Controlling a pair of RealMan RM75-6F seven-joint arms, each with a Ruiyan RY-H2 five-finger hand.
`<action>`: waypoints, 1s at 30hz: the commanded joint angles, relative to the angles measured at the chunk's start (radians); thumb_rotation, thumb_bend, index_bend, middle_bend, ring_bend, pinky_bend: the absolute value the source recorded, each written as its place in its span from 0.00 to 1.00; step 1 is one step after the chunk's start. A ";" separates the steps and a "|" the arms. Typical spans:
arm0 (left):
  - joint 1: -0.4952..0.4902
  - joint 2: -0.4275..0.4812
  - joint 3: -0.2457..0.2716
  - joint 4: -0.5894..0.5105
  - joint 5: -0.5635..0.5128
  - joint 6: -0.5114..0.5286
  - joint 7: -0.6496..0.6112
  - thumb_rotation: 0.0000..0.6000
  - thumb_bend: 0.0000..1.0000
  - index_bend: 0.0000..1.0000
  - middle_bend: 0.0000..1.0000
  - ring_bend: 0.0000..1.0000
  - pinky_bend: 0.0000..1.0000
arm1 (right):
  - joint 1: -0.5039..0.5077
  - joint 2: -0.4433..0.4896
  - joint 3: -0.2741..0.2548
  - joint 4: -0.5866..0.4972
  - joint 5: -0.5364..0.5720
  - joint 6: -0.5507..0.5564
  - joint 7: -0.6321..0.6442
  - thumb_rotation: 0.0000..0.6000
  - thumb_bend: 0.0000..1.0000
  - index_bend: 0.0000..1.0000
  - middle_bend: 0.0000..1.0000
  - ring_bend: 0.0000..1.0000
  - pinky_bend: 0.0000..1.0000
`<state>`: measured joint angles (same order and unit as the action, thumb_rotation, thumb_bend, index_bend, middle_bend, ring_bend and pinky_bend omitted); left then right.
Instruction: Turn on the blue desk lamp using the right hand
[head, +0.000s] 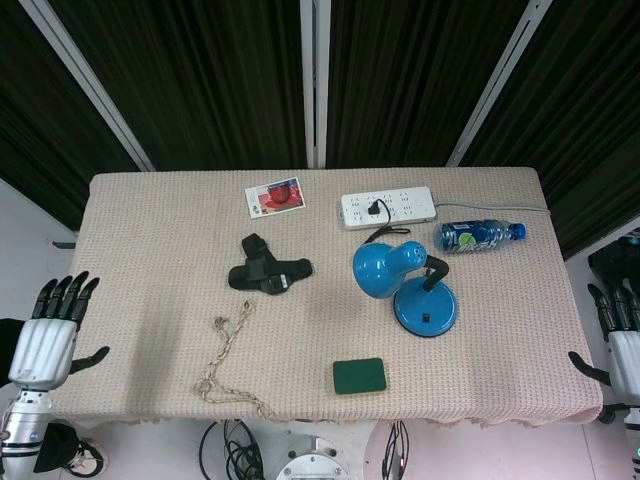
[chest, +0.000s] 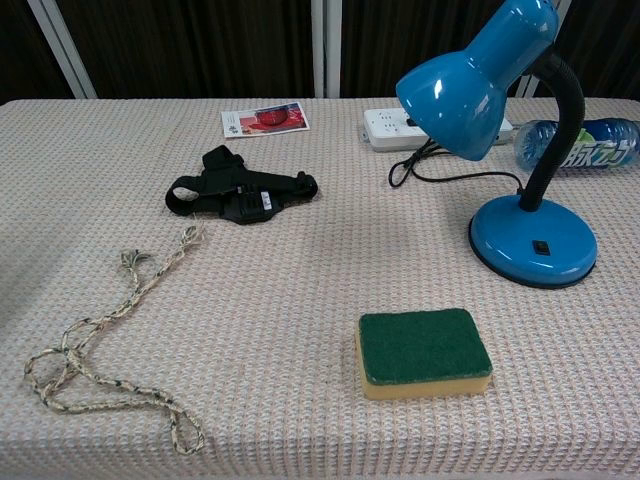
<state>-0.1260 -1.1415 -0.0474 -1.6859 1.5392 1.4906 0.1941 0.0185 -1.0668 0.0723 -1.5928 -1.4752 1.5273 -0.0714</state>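
The blue desk lamp (head: 405, 282) stands right of centre on the beige cloth, shade pointing left; in the chest view the lamp (chest: 520, 150) shows a small black switch (chest: 541, 245) on its round base. Its black cord runs back to a white power strip (head: 388, 207). My right hand (head: 618, 335) hangs off the table's right edge, fingers extended and apart, holding nothing, well to the right of the lamp. My left hand (head: 52, 328) sits off the left edge, fingers straight and spread, empty. Neither hand appears in the chest view.
A green-topped sponge (chest: 423, 351) lies near the front edge, in front of the lamp. A plastic bottle (head: 476, 235) lies behind the lamp. A black strap (head: 266, 272), a braided rope (head: 228, 360) and a printed card (head: 275, 196) occupy the left half.
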 joint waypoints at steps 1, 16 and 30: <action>0.000 -0.001 0.000 0.000 0.000 0.002 0.000 1.00 0.05 0.00 0.00 0.00 0.00 | 0.000 -0.002 -0.001 0.002 0.001 -0.001 0.000 1.00 0.07 0.00 0.00 0.00 0.00; 0.005 0.006 0.003 -0.012 0.007 0.013 0.007 1.00 0.05 0.00 0.00 0.00 0.00 | 0.002 -0.001 -0.003 0.005 -0.009 -0.004 0.011 1.00 0.07 0.00 0.00 0.00 0.00; -0.002 -0.002 0.006 -0.018 0.003 -0.004 0.028 1.00 0.05 0.00 0.00 0.00 0.00 | 0.014 0.008 -0.014 0.005 -0.025 -0.027 0.030 1.00 0.07 0.00 0.12 0.08 0.09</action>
<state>-0.1279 -1.1441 -0.0418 -1.7029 1.5415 1.4877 0.2211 0.0320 -1.0586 0.0588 -1.5871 -1.5002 1.5005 -0.0418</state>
